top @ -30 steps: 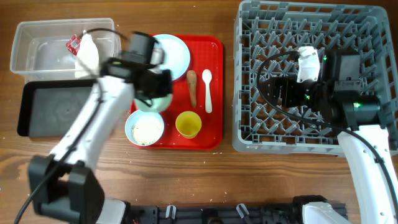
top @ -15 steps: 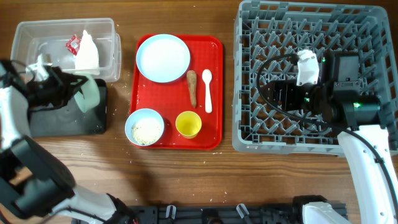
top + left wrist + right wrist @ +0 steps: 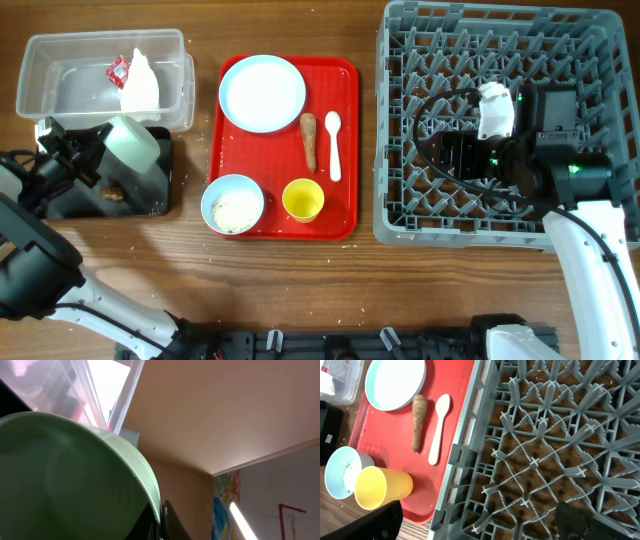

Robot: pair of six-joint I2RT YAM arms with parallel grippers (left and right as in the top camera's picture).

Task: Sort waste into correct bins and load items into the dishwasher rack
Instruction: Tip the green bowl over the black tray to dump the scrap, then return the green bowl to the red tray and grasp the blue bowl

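The pale green bowl (image 3: 133,143), pinched at its rim by the left gripper (image 3: 100,152), tips over the black tray (image 3: 150,195) at frame left, slightly further left than before. A small brown lump (image 3: 113,192) lies in the tray. The right gripper (image 3: 435,150) stays spread wide above the dishwasher rack (image 3: 400,215).

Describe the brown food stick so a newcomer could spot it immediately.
Find the red tray in the middle of the table, left of the big grey rack. On its right half a white spoon lies lengthwise; the food stick lies alongside, just left of it. It is the only brown, tapered thing there.
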